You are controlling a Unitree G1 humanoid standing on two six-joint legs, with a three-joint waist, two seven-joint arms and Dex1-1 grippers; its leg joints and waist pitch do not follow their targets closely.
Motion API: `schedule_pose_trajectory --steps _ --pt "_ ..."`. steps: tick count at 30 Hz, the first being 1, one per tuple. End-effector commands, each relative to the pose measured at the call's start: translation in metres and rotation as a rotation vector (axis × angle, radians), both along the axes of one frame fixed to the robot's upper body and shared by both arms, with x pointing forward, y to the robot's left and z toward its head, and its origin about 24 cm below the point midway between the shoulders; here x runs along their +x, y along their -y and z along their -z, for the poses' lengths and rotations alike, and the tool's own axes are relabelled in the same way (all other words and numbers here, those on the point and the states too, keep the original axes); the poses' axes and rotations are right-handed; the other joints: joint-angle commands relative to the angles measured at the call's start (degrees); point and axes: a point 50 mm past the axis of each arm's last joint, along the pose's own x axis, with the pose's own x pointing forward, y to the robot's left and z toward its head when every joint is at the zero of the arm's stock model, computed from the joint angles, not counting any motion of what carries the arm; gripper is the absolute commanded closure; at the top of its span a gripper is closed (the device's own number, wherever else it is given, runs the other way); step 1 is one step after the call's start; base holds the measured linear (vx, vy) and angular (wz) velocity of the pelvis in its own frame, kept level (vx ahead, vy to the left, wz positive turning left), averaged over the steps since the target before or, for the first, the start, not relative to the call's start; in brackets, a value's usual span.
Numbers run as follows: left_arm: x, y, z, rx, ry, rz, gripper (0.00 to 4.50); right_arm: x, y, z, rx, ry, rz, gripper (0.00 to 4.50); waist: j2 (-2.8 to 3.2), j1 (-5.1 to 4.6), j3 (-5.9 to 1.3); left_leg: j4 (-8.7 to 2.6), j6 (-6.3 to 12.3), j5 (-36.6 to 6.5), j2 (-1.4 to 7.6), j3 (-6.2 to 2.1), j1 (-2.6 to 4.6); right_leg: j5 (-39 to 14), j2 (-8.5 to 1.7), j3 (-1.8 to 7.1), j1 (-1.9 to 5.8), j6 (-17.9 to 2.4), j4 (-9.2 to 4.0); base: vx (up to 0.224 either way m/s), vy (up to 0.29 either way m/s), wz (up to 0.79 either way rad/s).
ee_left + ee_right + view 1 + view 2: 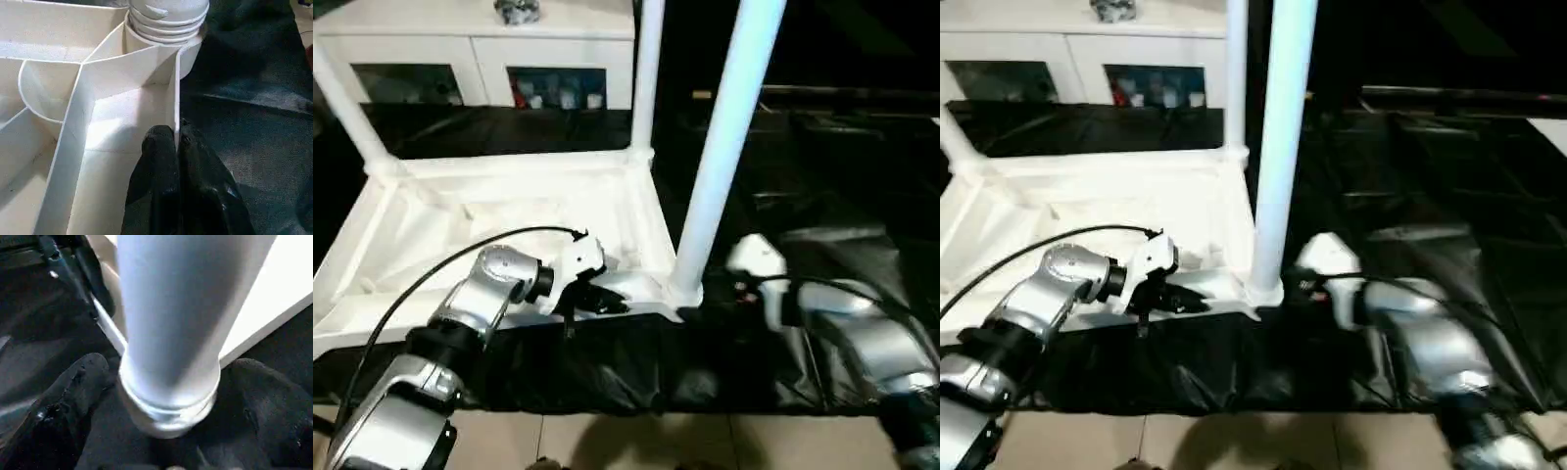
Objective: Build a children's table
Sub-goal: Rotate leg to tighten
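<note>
The children's table lies upside down on a black cloth, its ribbed white underside (460, 225) facing up. Three white legs stand in its corners: the near-right leg (724, 147), the far-right leg (648, 69) and the far-left leg (347, 108). My left gripper (177, 142) is shut on the thin near rim wall of the top (171, 98), close to the near-right corner socket (166, 19). My right gripper (168, 382) stands open around the base of the near-right leg (171, 333), one black finger (68, 396) on each side of it.
A white glass-doored cabinet (480, 59) stands behind the table. The black cloth (607, 362) covers the floor under the table and spreads wrinkled to the right. Pale floor tiles (607, 441) show along the near edge.
</note>
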Motion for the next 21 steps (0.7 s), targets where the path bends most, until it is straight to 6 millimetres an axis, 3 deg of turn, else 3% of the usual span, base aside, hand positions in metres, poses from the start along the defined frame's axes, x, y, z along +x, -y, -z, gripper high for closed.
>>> schedule_pose_trajectory --steps 1,5,6,7,13,14,21 --pt "-0.007 -0.001 0.009 -0.023 -0.055 -0.011 4.47 0.005 -0.001 -0.003 -0.013 0.025 -0.004 0.17 -0.26 0.09 -3.69 -4.04 0.94 -13.0 0.62 0.18 0.24 -11.1 -2.37 1.56 2.88 -13.4 -3.98 0.0 0.0 0.0" --pt "-0.009 -0.001 0.012 -0.021 -0.056 -0.02 4.5 0.011 -0.006 -0.002 -0.011 0.029 -0.026 0.54 -0.73 0.05 -3.69 -3.94 1.57 -12.9 0.61 0.34 0.27 -11.7 -2.52 1.56 2.82 -13.4 -4.03 0.0 0.0 0.0" --pt "-0.009 -0.001 0.012 -0.022 -0.056 -0.023 4.5 0.012 -0.006 -0.001 -0.011 0.031 -0.028 0.72 -0.5 0.15 -3.6 -3.96 1.48 -13.3 0.62 0.38 0.43 -13.1 -2.55 1.64 2.71 -13.0 -4.18 0.0 0.0 0.0" --pt "-0.01 -0.002 0.012 -0.02 -0.054 -0.028 4.5 0.014 -0.007 0.0 -0.014 0.035 -0.033 0.72 -1.0 0.09 -3.63 -3.97 1.55 -13.2 0.64 0.4 0.31 -13.2 -2.54 1.62 2.8 -12.9 -4.18 0.0 0.0 0.0" --pt "-0.01 -0.003 0.012 -0.016 -0.051 -0.036 4.5 0.016 -0.008 0.001 -0.007 0.04 -0.041 1.24 -0.72 0.04 -3.53 -4.03 1.57 -13.4 0.58 0.36 0.25 -15.0 -2.52 1.63 2.72 -12.0 -4.33 0.0 0.0 0.0" --pt "-0.01 -0.003 0.012 -0.014 -0.051 -0.036 4.5 0.017 -0.008 0.002 -0.006 0.039 -0.043 1.33 -0.43 0.07 -3.53 -4.05 1.51 -13.6 0.57 0.32 0.31 -15.3 -2.53 1.62 2.7 -12.0 -4.32 0.0 0.0 0.0" --pt "-0.007 -0.006 0.011 -0.005 -0.032 -0.047 4.5 0.021 -0.013 0.006 -0.006 0.052 -0.054 1.76 -0.32 -0.31 -3.54 -4.11 1.18 -14.7 0.49 0.28 0.28 -15.5 -2.42 1.57 2.68 -12.2 -4.45 0.0 0.0 0.0"
